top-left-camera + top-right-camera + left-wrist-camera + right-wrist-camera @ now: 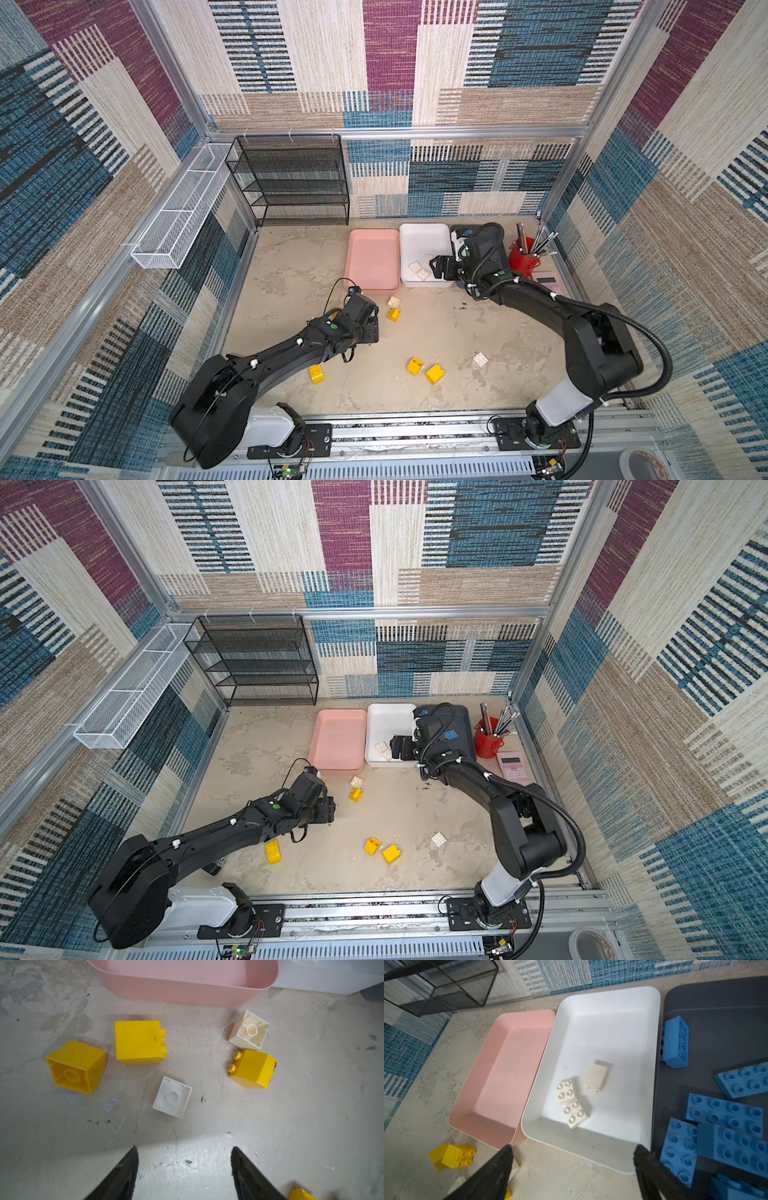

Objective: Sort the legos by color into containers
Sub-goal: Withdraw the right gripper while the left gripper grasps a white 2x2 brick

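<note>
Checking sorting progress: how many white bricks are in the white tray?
3, all in the white tray: two studs-up bricks touching, and a tipped brick beside them. Nearly its whole floor shows, so hidden ones are unlikely.

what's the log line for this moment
left gripper: open, empty | right gripper: open, over white tray | white tray: three white bricks | pink tray: empty

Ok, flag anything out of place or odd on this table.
Nothing is missorted: white bricks lie in the white tray, blue bricks in the dark grey tray. The pink tray is empty, though, and some yellow bricks lie on their sides on the table.
</note>
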Motion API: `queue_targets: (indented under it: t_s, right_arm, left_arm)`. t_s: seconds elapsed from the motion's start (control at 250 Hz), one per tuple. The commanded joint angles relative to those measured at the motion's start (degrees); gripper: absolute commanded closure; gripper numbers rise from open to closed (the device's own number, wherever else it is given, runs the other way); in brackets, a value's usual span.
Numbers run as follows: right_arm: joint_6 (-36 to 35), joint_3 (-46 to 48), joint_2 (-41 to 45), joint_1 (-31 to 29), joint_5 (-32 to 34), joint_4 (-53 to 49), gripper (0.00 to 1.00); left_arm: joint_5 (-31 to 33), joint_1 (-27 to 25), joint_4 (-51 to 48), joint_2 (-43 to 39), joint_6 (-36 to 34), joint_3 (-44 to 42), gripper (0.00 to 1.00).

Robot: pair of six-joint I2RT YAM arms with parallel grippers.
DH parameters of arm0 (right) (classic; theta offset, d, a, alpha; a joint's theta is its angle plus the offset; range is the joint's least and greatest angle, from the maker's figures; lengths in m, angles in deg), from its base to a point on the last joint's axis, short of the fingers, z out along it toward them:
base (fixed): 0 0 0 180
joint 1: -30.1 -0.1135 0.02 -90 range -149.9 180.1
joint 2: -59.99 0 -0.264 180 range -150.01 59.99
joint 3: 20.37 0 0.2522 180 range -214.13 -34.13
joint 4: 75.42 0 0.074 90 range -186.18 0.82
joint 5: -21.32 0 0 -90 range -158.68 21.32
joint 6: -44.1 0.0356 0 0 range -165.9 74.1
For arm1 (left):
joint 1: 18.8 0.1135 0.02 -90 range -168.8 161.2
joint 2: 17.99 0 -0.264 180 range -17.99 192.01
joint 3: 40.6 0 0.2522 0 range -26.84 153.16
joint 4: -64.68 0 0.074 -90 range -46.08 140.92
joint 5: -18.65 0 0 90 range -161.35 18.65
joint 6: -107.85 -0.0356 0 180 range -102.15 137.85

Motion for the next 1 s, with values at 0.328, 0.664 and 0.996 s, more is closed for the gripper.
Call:
queue_targets:
  t_s: [0.328, 0.664, 0.996]
  right_arm:
    - [4.65, 22.83, 15.68, -1.93, -5.09, 17.97, 0.11]
    - [5.71, 25.08, 15.57, -1.93, -6.18, 21.87, 0.12]
    - [5.65, 25.45, 15.75, -1.9, -5.13, 21.88, 0.12]
  left_arm:
    - [0.89, 3.41, -5.45, 15.35, -6.24, 10.73, 0.33]
    - [-2.43, 4.93, -6.97, 20.24, -7.2, 13.77, 0.44]
    - [-4.93, 4.33, -5.28, 18.03, -5.28, 11.4, 0.6]
